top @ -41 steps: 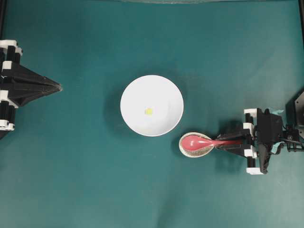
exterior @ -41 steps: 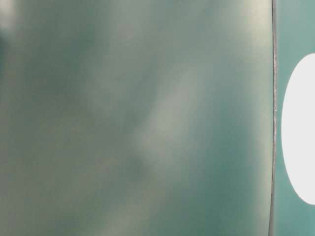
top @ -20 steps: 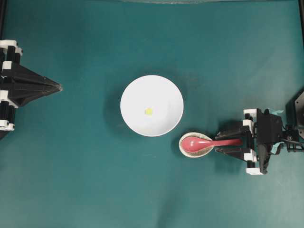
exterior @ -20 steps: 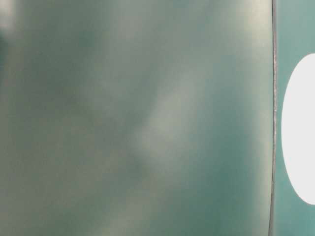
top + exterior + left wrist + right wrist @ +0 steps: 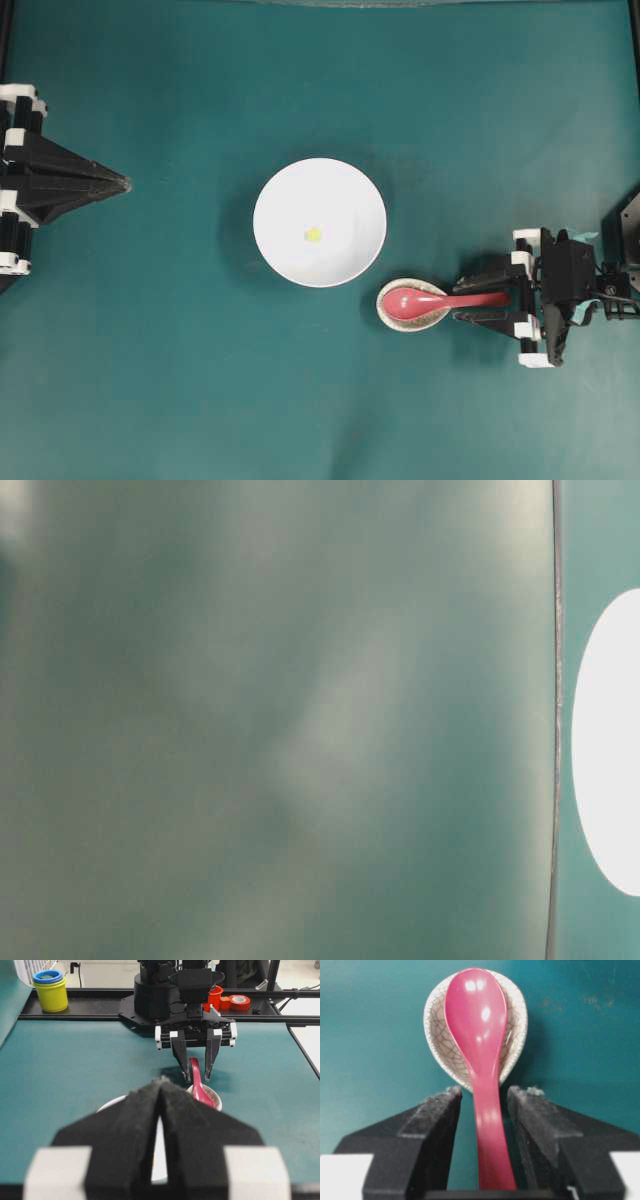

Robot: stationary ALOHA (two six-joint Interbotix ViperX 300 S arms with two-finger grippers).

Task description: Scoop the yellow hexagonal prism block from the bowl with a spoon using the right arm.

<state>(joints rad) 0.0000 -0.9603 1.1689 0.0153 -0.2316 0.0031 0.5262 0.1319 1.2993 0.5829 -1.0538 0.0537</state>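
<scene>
Overhead: yellow hexagonal prism block [image 5: 313, 235] sits mid bowl [image 5: 319, 222]; spoon [image 5: 440, 299] lies scoop-in on speckled rest [image 5: 409, 318] just right of bowl. Right gripper [image 5: 478, 301] straddles handle.

Left wrist: left gripper [image 5: 161, 1091] pressed together, well left of bowl.

Right wrist: jaws spread — gaps either side of handle, no pinch.

Table-level: blurred teal, white bowl edge only.

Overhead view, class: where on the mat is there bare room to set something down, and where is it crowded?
Bare mat lies between the left gripper and the bowl, and along the top and bottom. It is crowded where the spoon lies in its rest beside the bowl, the open right gripper astride the handle.
</scene>
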